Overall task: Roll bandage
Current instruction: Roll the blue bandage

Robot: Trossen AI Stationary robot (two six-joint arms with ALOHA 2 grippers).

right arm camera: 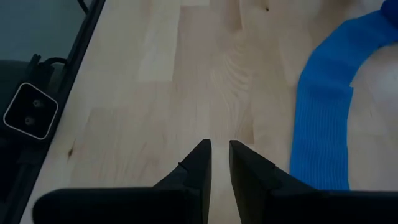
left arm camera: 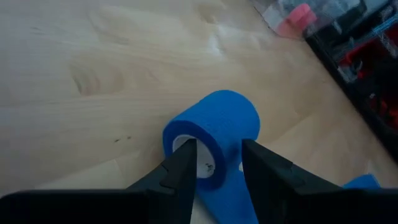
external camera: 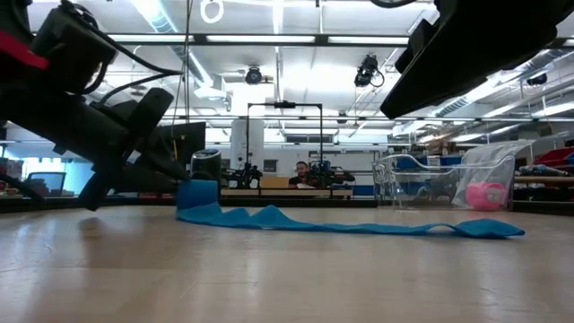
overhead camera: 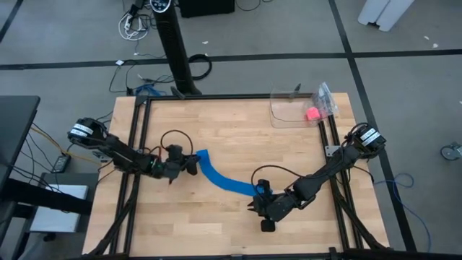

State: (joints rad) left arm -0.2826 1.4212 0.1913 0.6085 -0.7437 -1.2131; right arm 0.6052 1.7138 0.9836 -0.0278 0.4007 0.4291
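Note:
The bandage is bright blue: a small hollow coil (left arm camera: 214, 127) and a long flat strip (overhead camera: 225, 179) that runs from the coil across the wooden table toward the right. My left gripper (overhead camera: 193, 165) is at the coil, part open around its wall. In the low view the coil (external camera: 197, 194) stands at the strip's left end and the strip (external camera: 350, 223) lies slack in low waves. My right gripper (right arm camera: 219, 146) hovers above the table near the strip's far end (overhead camera: 253, 189). Its fingers stand a narrow gap apart with nothing between them, and the strip (right arm camera: 323, 130) lies beside them. My left gripper has not yet closed on the coil's wall at the open end (left arm camera: 208, 163) facing it. One finger (left arm camera: 185, 163) reaches into the hollow centre and the other (left arm camera: 264, 171) lies on the outside. The fingers slant slightly down from the table's left, along the coil's axis. The strip trails slack from the coil.
A clear plastic container (overhead camera: 291, 108) with a small pink ball (overhead camera: 312, 113) stands at the table's far right corner. Black frame rails (overhead camera: 137, 137) run along the table's left and right sides. Bare wood lies in front of the strip.

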